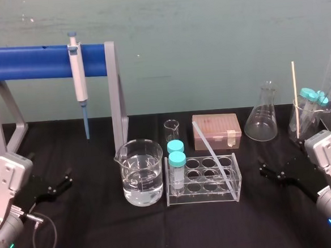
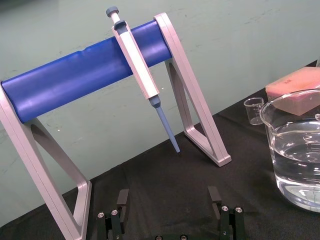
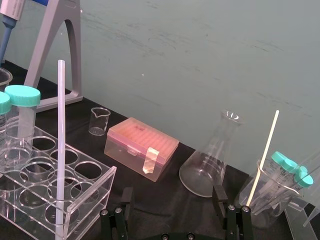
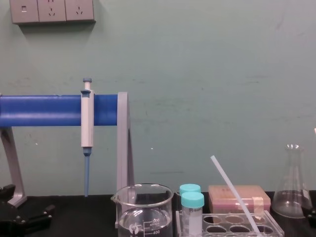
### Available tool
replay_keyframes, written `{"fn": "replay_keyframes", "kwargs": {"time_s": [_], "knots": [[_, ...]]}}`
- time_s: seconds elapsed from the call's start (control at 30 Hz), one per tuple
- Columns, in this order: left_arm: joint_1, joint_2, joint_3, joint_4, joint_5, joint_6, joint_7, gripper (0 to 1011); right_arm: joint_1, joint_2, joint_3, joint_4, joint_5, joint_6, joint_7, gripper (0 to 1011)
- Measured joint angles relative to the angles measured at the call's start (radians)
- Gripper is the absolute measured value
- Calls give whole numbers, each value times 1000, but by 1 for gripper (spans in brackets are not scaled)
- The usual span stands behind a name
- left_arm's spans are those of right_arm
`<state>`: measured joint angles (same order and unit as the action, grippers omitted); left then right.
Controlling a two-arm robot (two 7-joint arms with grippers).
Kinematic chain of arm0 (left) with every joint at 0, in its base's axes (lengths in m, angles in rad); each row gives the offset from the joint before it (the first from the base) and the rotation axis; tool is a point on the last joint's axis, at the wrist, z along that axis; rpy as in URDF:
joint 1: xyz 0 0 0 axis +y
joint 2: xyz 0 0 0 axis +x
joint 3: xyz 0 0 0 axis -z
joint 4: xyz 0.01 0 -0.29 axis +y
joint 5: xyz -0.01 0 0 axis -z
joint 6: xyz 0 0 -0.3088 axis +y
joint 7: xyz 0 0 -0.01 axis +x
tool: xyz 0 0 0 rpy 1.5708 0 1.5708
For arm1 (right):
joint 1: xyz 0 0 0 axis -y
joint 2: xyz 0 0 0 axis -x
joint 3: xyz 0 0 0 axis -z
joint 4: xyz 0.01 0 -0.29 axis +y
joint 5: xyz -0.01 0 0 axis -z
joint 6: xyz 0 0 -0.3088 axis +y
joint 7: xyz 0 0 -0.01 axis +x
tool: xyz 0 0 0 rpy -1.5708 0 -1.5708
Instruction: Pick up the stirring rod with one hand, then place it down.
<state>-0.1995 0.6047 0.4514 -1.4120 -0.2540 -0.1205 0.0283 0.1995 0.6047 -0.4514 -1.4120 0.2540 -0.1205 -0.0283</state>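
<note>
The stirring rod [image 1: 220, 168] is a thin translucent whitish rod. It leans slanted in the clear tube rack [image 1: 235, 178] at the table's middle, its top toward the pink box. It also shows in the right wrist view as the rod [image 3: 60, 145] and in the chest view as the rod [image 4: 234, 193]. My right gripper [image 1: 263, 170] hovers low, to the right of the rack and apart from the rod; its open jaws [image 3: 173, 197] hold nothing. My left gripper [image 1: 65, 182] rests at the near left, also open [image 2: 169, 200] and empty.
A water-filled beaker [image 1: 141, 172] and two teal-capped tubes [image 1: 177, 163] stand left of the rod. Behind are a small beaker [image 1: 171, 128], a pink tip box [image 1: 216, 130] and a conical flask [image 1: 261, 116]. A pipette [image 1: 79, 79] hangs on the blue stand. A beaker with a cream stick [image 1: 294, 98] stands far right.
</note>
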Motion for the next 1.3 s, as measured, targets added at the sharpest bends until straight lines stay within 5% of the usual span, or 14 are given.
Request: {"fn": "replay_keyframes", "kwargs": {"time_s": [1.3], "knots": [[0, 0, 0, 0, 0, 0, 0, 1000, 0, 0, 0, 0, 0, 0, 0, 1002]]}}
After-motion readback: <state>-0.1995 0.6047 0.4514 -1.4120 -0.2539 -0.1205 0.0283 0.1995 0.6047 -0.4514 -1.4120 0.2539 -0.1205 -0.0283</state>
